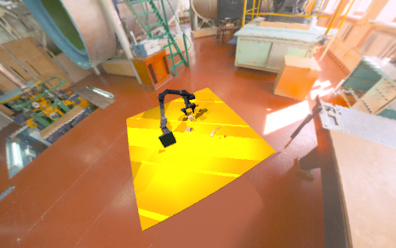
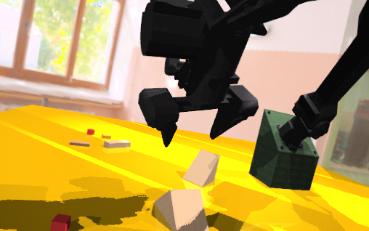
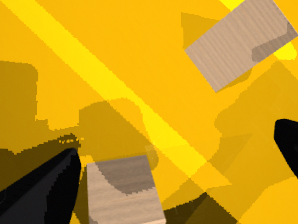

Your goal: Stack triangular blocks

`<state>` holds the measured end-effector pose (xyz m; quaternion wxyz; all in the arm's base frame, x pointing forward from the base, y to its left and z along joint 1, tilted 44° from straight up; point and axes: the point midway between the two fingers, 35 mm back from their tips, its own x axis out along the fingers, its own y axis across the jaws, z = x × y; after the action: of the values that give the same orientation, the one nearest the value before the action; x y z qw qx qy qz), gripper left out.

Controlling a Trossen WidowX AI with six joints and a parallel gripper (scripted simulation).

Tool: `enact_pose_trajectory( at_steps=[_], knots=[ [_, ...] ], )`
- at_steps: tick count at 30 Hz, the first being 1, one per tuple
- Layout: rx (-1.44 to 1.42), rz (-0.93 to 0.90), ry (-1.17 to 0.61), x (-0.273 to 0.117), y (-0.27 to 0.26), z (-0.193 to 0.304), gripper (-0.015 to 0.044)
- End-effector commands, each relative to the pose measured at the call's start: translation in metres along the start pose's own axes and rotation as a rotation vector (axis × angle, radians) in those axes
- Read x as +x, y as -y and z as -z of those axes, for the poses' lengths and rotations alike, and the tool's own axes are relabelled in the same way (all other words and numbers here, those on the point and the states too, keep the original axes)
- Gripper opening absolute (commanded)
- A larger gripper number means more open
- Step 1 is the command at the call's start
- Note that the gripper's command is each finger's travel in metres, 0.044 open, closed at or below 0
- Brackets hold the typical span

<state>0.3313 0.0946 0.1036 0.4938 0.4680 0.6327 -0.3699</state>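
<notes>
Two pale wooden triangular blocks rest apart on the yellow table. The nearer block point(image 2: 187, 205) point(image 3: 125, 192) point(image 1: 190, 117) shows a pale face and a darker end in the exterior view, cut off by the bottom edge; in the wrist view it lies low, nearer the left finger. The other block point(image 2: 199, 168) point(image 3: 240, 47) point(image 1: 189, 129) stands toward the arm's base, with a broad pale face and a triangular end at its right. My gripper point(image 2: 189, 142) point(image 3: 177, 143) is wide open and empty, raised above the blocks. Neither finger visibly touches a block.
A red cube point(image 2: 61, 222) lies at the near left in the exterior view. Farther back lie a pale bar point(image 2: 117, 144) point(image 1: 213, 133), a brown strip point(image 2: 80, 144), a small orange piece point(image 2: 106, 136) and another red cube point(image 2: 90, 131). The arm's dark base point(image 2: 283, 160) point(image 1: 167, 139) stands on the table point(image 1: 167, 187).
</notes>
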Motion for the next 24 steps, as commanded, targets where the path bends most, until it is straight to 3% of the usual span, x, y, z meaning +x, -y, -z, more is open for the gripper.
enact_pose_trajectory(
  at_steps=[1, 6, 9, 24],
  knots=[
    [-0.048, 0.109, -0.336, 0.027, 0.010, -0.002, 0.0440],
    [-0.029, -0.043, -0.878, 0.030, -0.002, -0.008, 0.0440],
    [0.036, -0.221, -1.067, 0.026, -0.017, -0.025, 0.0440],
    [0.031, -0.245, -1.064, 0.045, -0.028, -0.002, 0.0440]
  ],
)
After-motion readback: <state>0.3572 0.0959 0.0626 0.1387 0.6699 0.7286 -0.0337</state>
